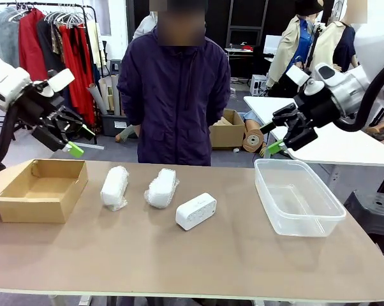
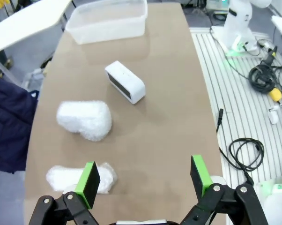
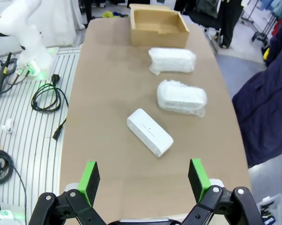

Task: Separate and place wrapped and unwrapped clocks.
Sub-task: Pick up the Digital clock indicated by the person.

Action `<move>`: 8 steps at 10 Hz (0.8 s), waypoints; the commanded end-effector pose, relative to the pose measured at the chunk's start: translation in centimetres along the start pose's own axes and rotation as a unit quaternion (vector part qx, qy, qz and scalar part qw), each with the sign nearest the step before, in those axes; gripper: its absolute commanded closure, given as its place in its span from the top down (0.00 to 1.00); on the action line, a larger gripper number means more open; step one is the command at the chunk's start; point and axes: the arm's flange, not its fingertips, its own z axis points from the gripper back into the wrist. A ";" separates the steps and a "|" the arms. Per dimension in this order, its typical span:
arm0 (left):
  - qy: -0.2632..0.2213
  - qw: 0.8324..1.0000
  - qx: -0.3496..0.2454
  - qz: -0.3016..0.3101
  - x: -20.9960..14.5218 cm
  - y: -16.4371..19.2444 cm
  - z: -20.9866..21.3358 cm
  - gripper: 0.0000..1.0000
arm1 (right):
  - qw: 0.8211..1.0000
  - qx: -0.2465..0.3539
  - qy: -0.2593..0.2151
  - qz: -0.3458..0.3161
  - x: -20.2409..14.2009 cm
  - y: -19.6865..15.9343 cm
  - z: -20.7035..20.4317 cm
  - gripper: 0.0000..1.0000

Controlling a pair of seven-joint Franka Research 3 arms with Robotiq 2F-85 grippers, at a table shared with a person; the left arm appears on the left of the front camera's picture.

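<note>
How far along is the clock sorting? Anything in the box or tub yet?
Done: nothing; the cardboard box and clear tub are empty. In hand: nothing; the left claw and right claw hang open in the air. Remaining: everything. The wrapped clock nearest the box, the second wrapped clock and the bare white clock all lie on the table between the containers.
</note>
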 end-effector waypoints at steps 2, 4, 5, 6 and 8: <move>-0.022 1.000 0.007 -0.014 -0.4 1.3 1.0 1.00 | 1.000 -0.004 -0.026 0.014 -0.1 -1.3 0.6 1.00; -0.014 1.000 0.021 -0.017 -0.3 1.4 0.8 1.00 | 0.999 -0.020 -0.033 0.027 -0.3 -1.6 0.9 1.00; -0.013 1.000 0.009 -0.004 -0.7 1.2 1.3 1.00 | 1.000 -0.006 -0.012 0.002 -0.2 -0.9 0.9 1.00; -0.013 1.000 0.009 -0.004 -0.7 1.2 1.3 1.00 | 1.000 -0.006 -0.012 0.002 -0.2 -0.9 0.9 1.00; -0.013 1.000 0.009 -0.004 -0.7 1.2 1.3 1.00 | 1.000 -0.006 -0.012 0.002 -0.2 -0.9 0.9 1.00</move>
